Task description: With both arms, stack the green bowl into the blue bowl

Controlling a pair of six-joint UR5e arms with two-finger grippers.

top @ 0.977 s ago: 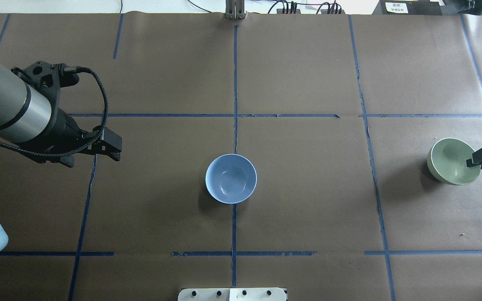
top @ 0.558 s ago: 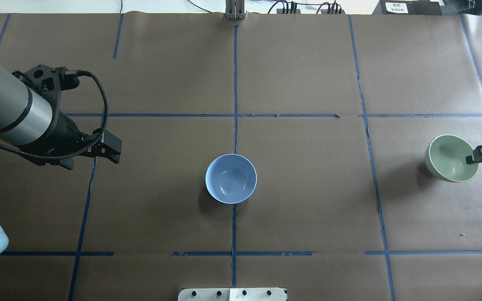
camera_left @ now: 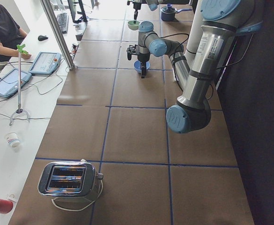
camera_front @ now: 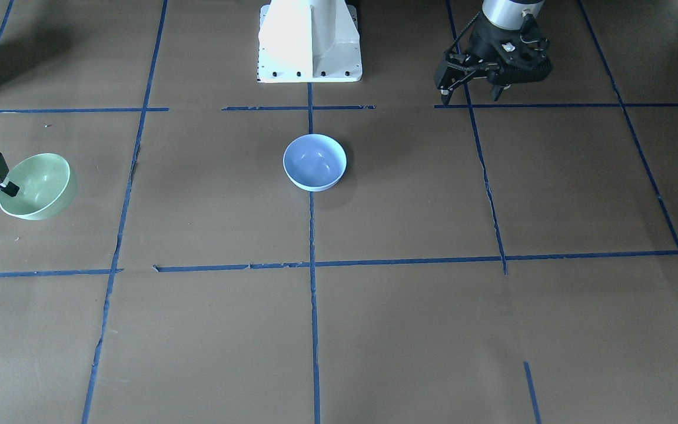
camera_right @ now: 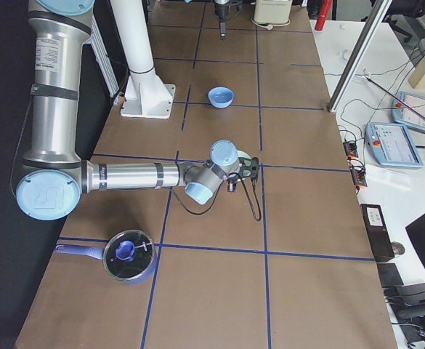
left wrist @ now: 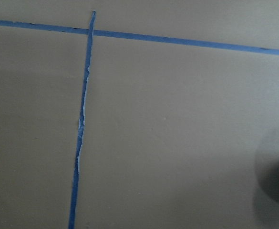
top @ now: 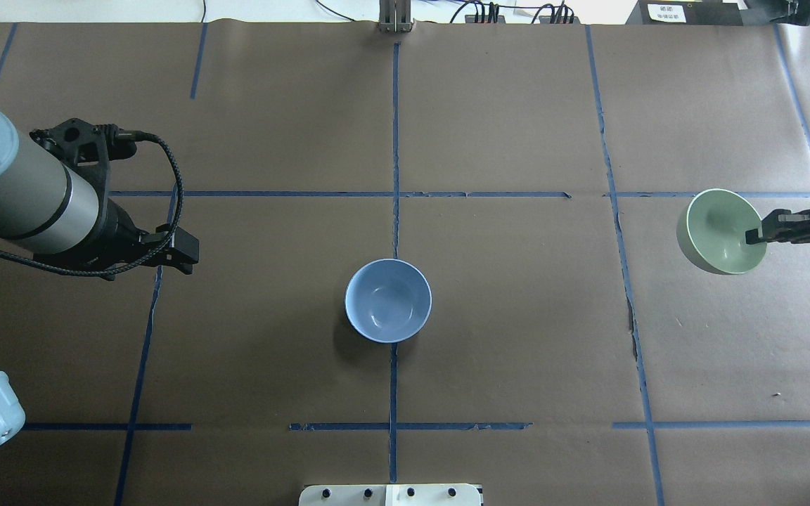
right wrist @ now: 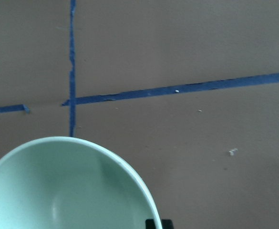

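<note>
Hovering over the desk point(top: 517, 351) at far left, the left gripper point(top: 191, 254) has its jaws spread and holds nothing, well apart from both bowls. The blue bowl point(top: 388, 301) sits upright at desk centre, on the middle tape line point(top: 396, 140), with nothing touching it. At far right the right gripper point(top: 756, 236) is pinched on the green bowl point(top: 718, 228) at its rim, one finger inside the bowl; can't tell whether the bowl clears the desk.

Plain mint-green bowl point(top: 714, 225), plain periwinkle-blue bowl point(top: 388, 301), brown table paper point(top: 517, 316) gridded with blue tape lines point(top: 396, 140).
</note>
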